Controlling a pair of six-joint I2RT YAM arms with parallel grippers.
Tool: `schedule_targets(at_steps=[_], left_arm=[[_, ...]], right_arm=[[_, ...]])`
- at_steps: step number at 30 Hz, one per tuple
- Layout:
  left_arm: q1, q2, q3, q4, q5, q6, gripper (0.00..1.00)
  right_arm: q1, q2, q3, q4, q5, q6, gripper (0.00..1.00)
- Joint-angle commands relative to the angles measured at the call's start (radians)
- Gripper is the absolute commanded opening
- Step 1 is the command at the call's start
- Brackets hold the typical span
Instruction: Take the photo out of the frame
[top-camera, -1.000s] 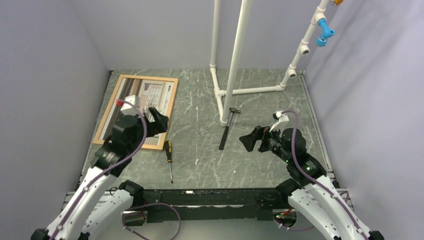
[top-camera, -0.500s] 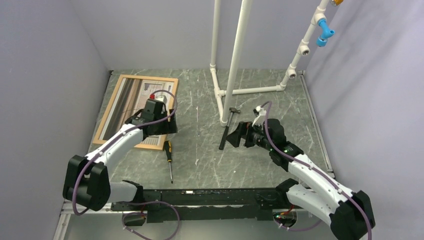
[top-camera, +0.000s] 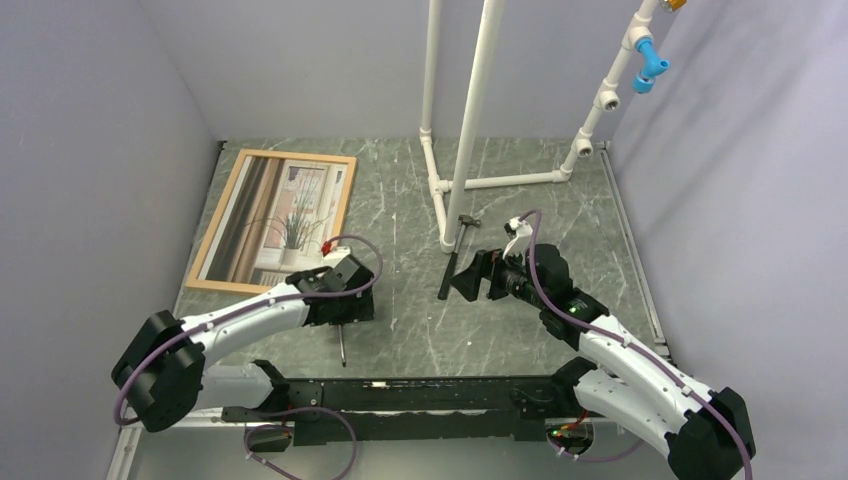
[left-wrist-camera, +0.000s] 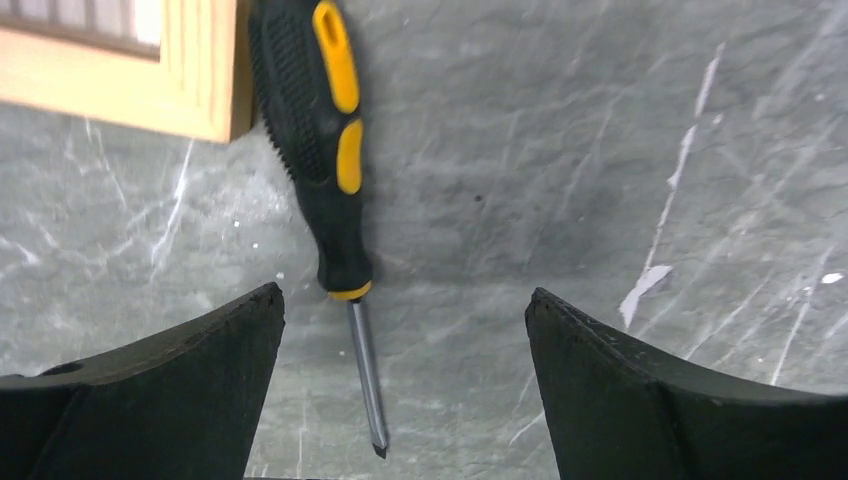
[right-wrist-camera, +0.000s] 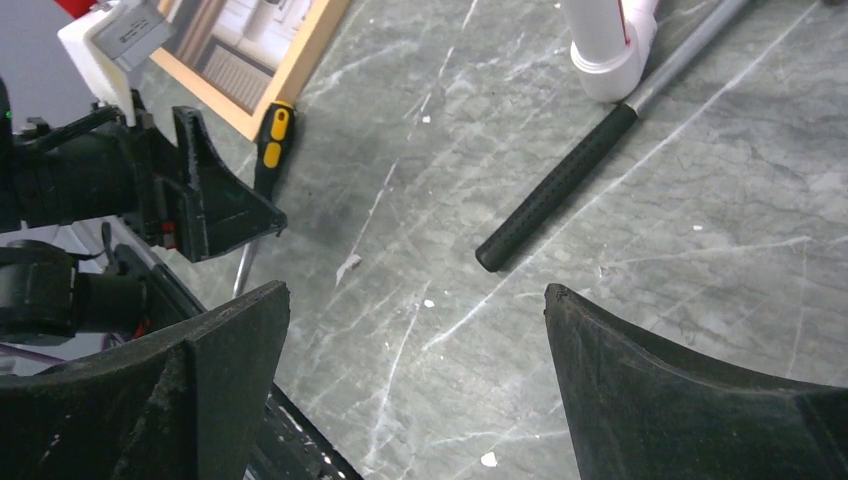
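**Photo not yet out of the frame; tool pickup stage**

The photo (top-camera: 285, 215) is seen lying inside the frame (top-camera: 298, 154), which rests flat at the far left of the table (top-camera: 400, 300). No part of it is lifted or removed. The left jaws are spread wide and empty, held over the screwdriver (left-wrist-camera: 325, 150), whose handle lies right at the frame's near corner. Its shaft sits between them, untouched. The right jaws are likewise wide apart and empty, near the hammer (right-wrist-camera: 560, 185). Judged: nothing is completed; opening the frame and extracting the photo remain.
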Motion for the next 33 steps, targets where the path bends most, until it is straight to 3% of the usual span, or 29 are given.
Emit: schedule_targets(at_steps=[1, 9, 16, 23, 27, 33], left_arm=[[-0.014, -0.053, -0.065, 0.052, -0.013, -0.083, 0.94], [-0.014, 0.059, -0.105, 0.222, 0.052, -0.056, 0.84], [-0.014, 0.164, -0.124, 0.364, 0.111, -0.012, 0.59], [-0.043, 0.311, 0.016, 0.388, 0.107, 0.053, 0.39], [-0.069, 0.425, 0.112, 0.444, 0.175, 0.074, 0.27], [-0.117, 0.551, 0.229, 0.466, 0.222, 0.075, 0.21]], right_arm=[[0.002, -0.006, 0.046, -0.029, 0.020, -0.047, 1.00], [0.002, -0.018, 0.041, -0.030, 0.010, -0.016, 1.00], [0.002, -0.069, 0.026, -0.065, 0.052, -0.017, 1.00], [0.002, -0.054, -0.023, -0.039, 0.066, -0.029, 1.00], [0.002, -0.010, -0.012, -0.043, 0.087, -0.056, 1.00], [0.002, -0.024, -0.036, -0.051, 0.112, -0.072, 1.00]])
